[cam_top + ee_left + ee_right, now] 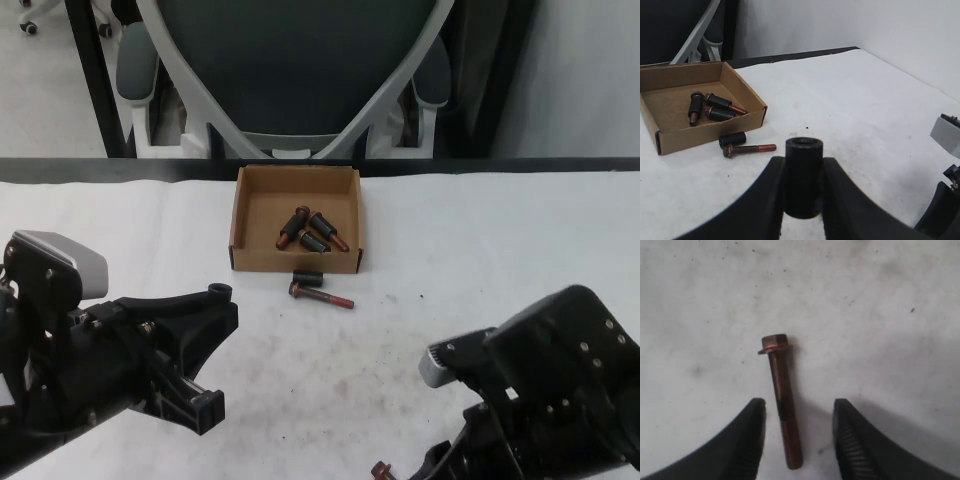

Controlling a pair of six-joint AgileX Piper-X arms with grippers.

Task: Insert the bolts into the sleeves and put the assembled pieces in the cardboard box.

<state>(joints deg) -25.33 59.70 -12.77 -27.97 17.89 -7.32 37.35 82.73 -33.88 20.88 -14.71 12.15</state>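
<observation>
The cardboard box (246,215) sits at the middle back of the white bench and holds three bolts fitted in sleeves (312,232). In front of it lie a loose black sleeve (306,277) and a copper bolt (322,296), also the sleeve (732,139) and bolt (749,148) of the left wrist view. My left gripper (804,165) is shut on another black sleeve (803,185), held upright with its bore facing up. My right gripper (799,412) is open just above the bench, its fingers on either side of the shank of a copper bolt (777,370); that bolt's head (381,469) shows near the front edge.
An office chair (290,70) stands behind the bench's dark back edge (500,165). The right arm's body (946,134) shows at the side of the left wrist view. Open bench surface lies between the two arms and to the right of the box.
</observation>
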